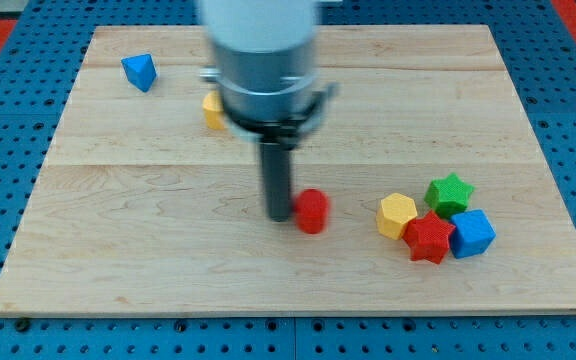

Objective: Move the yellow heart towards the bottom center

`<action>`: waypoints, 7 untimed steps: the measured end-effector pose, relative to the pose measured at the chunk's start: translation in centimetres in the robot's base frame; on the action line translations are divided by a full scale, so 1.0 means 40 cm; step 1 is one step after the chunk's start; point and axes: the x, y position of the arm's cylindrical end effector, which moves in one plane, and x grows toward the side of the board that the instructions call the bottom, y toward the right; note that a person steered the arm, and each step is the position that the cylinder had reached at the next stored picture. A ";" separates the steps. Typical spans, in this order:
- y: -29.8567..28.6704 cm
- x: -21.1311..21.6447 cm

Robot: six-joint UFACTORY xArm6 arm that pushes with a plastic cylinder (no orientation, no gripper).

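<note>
A yellow block [212, 110] lies in the upper middle of the wooden board [118, 250]. The arm's grey body hides its right part, so I cannot make out its shape. A second yellow block [396, 215], six-sided, lies at the right. My tip [280, 216] is on the board near the centre. It touches or nearly touches the left side of a red round block [313, 211]. The tip is well below and to the right of the half-hidden yellow block.
A blue wedge-like block [139, 71] lies at the top left. At the right, a green star [450, 192], a red star [429, 238] and a blue cube [473, 233] cluster beside the six-sided yellow block. The board's bottom edge is near the view's bottom.
</note>
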 end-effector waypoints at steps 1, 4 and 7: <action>0.054 0.000; 0.026 -0.057; -0.127 -0.448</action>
